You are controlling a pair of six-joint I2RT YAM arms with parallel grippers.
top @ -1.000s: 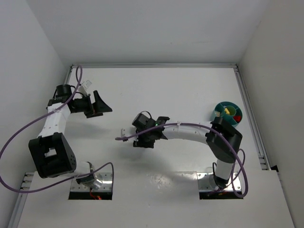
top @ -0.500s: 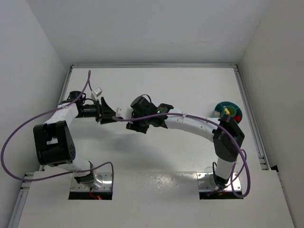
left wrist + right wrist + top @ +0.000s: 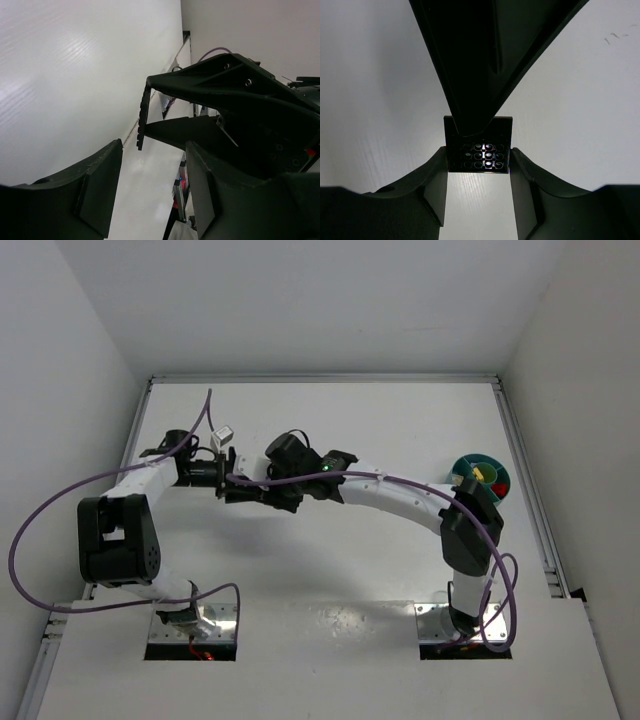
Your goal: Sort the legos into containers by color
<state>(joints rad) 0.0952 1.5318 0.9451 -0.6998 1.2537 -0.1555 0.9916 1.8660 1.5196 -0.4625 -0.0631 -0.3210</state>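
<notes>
A flat black square lego (image 3: 479,155) hangs above the white table, pinched by its side edges in my right gripper (image 3: 479,161), which is shut on it. In the left wrist view the same black lego (image 3: 142,117) shows edge-on at the tip of the right gripper's fingers (image 3: 215,85). My left gripper (image 3: 154,145) faces it, jaws apart, and the plate stands just at their mouth without touching either pad. From above, the left gripper (image 3: 240,484) and right gripper (image 3: 263,494) meet left of centre. The teal container (image 3: 462,465) holds yellow (image 3: 478,475) and red (image 3: 497,483) legos.
Aluminium rails run along the table's left (image 3: 140,430) and right (image 3: 525,480) edges, with white walls close behind them. A purple cable (image 3: 40,520) loops wide off the left arm. The right arm (image 3: 400,500) stretches across the middle of the table.
The left arm swung right from the left edge to meet the right gripper, and its jaws narrowed. The right arm reached further left and back, still holding the black lego.
</notes>
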